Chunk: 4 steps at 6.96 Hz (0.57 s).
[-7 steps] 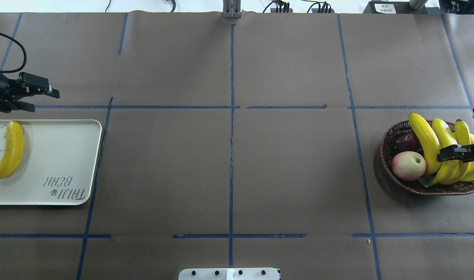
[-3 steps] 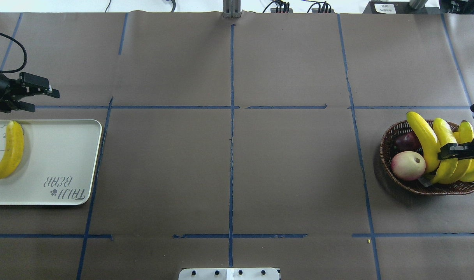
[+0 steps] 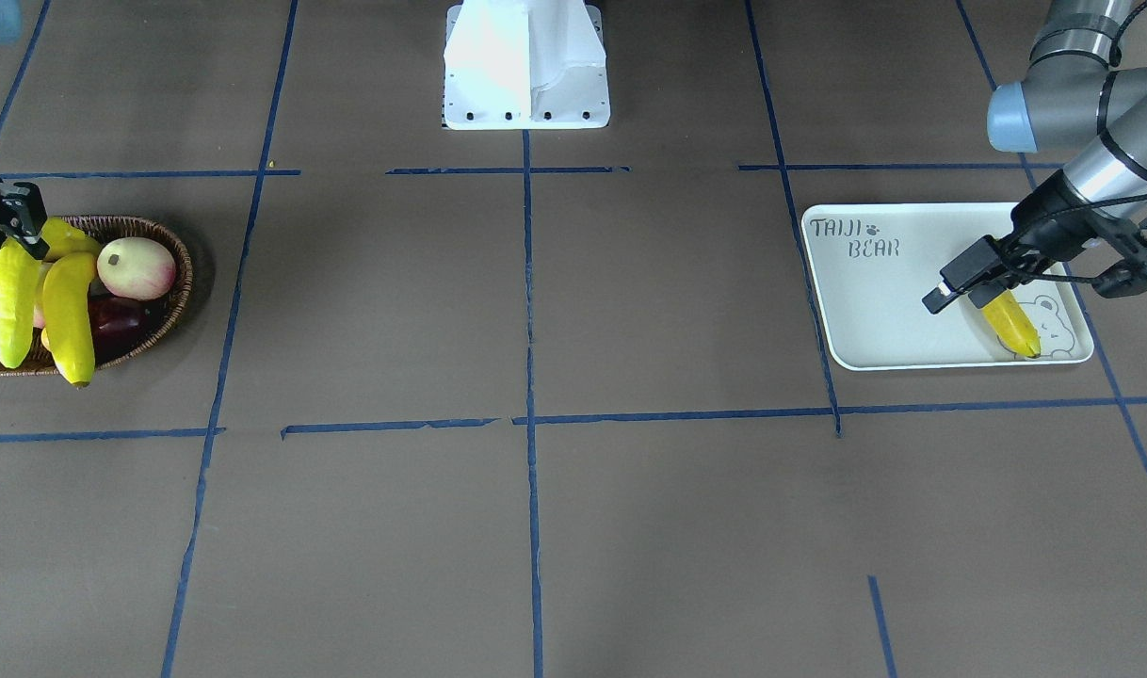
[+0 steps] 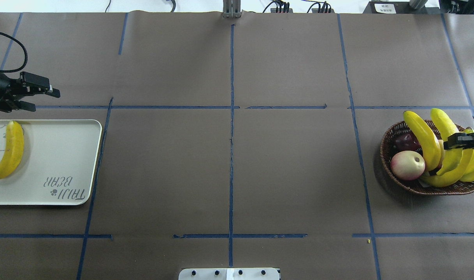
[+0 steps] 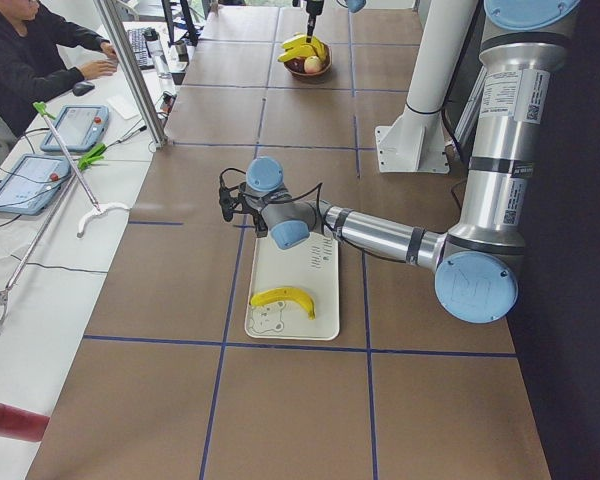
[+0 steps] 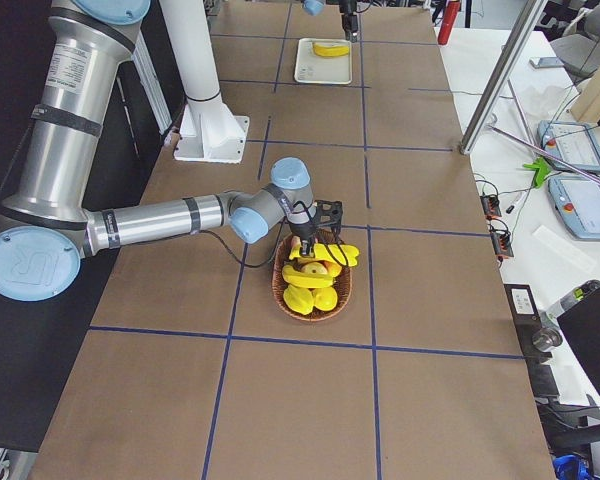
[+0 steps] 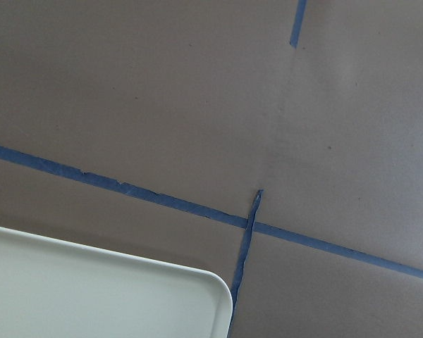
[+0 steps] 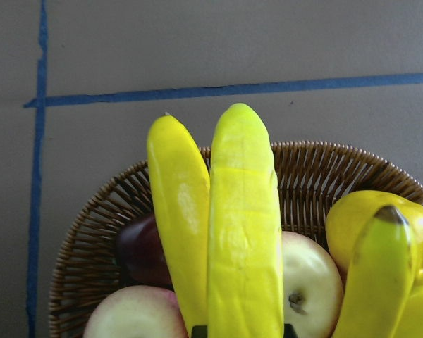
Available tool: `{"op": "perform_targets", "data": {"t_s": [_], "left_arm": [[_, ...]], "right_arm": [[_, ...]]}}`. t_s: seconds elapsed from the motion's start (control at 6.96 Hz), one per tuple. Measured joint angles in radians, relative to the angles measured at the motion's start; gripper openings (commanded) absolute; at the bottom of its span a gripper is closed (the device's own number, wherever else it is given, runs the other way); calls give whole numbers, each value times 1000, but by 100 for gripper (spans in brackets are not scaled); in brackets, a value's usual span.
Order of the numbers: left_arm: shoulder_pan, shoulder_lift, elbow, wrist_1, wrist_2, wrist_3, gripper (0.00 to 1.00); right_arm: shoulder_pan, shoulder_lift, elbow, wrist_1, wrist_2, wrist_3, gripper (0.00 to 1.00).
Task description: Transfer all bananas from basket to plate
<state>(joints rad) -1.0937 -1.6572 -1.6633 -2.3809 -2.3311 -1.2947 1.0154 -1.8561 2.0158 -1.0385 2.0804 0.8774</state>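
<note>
Banana number two rises from the basket

Across the brown table (image 4: 229, 175), the plate (image 4: 58, 155) sits at the robot's left edge. The delivered banana (image 4: 9, 149) lies on it beside the bear drawing. The basket (image 4: 388, 163) stands well apart on the right and holds the remaining bananas, a pink apple (image 4: 407, 165) and a dark fruit. The right gripper (image 4: 460, 141) is clamped round the held banana (image 8: 243, 225). A second ago this one lay lower among its neighbours; now it stands higher, its tip past the wicker rim. The curved banana (image 4: 447, 178) beneath it has come into view. That reads as a lift begun, with the carry to the plate next. The neighbouring banana (image 4: 422, 136) leans close and may drag along. The left gripper (image 4: 46, 101) hangs spread and empty just beyond the plate, unmoved.
</note>
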Motion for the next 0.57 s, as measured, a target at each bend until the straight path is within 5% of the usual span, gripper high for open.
{"op": "perform_targets", "data": {"t_s": [0.57], "left_arm": [[0, -1, 4, 0, -2, 0, 99]], "right_arm": [[29, 139, 94, -12, 69, 19, 1]]}}
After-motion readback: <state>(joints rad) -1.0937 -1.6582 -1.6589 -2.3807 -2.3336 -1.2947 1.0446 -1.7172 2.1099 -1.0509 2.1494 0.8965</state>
